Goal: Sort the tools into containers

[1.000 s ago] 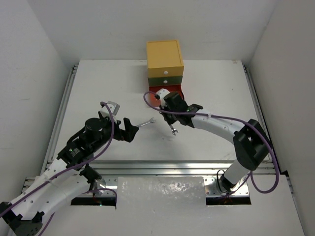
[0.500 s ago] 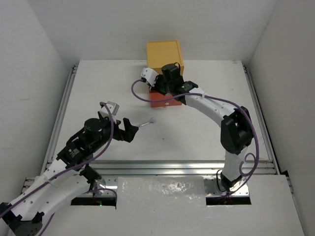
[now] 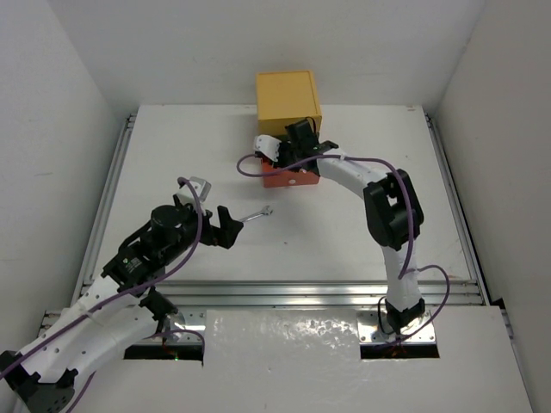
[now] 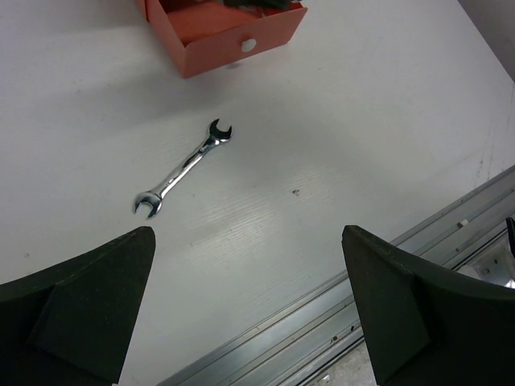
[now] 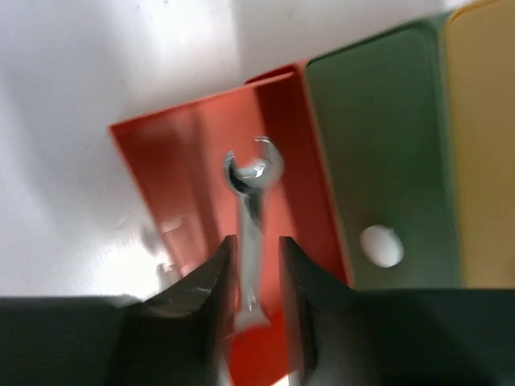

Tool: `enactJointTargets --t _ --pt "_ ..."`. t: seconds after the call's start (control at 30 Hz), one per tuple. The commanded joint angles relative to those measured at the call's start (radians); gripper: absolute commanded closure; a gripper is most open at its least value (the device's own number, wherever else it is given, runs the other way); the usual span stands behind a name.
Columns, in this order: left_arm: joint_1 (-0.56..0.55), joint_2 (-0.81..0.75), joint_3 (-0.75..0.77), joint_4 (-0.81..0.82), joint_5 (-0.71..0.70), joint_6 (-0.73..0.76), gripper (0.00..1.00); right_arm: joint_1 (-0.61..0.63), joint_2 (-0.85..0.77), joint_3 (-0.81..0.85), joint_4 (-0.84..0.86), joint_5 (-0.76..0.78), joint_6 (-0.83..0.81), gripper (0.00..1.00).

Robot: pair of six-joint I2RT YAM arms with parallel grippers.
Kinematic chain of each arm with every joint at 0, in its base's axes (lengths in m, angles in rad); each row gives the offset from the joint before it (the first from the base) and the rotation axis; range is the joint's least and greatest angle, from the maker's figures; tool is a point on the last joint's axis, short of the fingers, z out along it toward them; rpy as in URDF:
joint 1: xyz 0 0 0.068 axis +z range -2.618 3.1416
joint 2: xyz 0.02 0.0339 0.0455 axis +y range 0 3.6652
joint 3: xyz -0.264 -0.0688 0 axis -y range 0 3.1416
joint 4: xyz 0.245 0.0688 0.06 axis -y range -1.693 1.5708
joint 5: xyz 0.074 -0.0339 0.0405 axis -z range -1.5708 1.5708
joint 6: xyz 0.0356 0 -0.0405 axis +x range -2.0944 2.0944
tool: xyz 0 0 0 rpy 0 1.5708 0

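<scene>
Directly over the open red-orange drawer (image 5: pixel 181 173) hung a silver open-end wrench (image 5: pixel 252 173), its forked head above the drawer's floor. Its shaft ran back between the fingers of the right end effector (image 5: pixel 255 245), which were drawn in narrowly on either side and letting go of it, though that view was blurred. That drawer stuck out from the bottom of the small chest (image 3: pixel 287 95), and just beside the wrench was the front of the green drawer (image 5: pixel 378 145), shut, with its white knob (image 5: pixel 381 245); the yellow one sat above it. A second wrench (image 4: pixel 183 168) lay flat on the white counter (image 3: pixel 172 146), apart from the red-orange drawer's front and slanted, one end toward the chest and the other toward the left arm. The left end effector (image 4: pixel 248 241) hovered near that wrench with its fingers (image 4: pixel 80 297) spread wide apart, holding nothing. An aluminium rail (image 4: pixel 338 322) ran along the counter's near edge.
</scene>
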Motion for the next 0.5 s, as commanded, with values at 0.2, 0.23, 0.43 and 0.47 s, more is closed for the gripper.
enactJointTargets --t 0.2,0.23,0.43,0.47 --pt "0.009 0.120 0.030 0.010 -0.046 -0.016 0.00 0.008 -0.166 0.040 -0.053 0.001 0.038 0.38" --pt "0.009 0.136 0.038 0.000 -0.050 -0.023 0.00 0.008 -0.189 0.038 -0.062 -0.008 0.057 0.38" --pt "0.009 0.316 0.122 -0.004 -0.060 -0.050 0.00 0.006 -0.497 -0.162 -0.029 -0.039 0.391 0.01" --pt "0.009 0.356 0.139 -0.007 -0.070 -0.024 0.00 0.007 -0.543 -0.196 -0.039 -0.059 0.516 0.01"
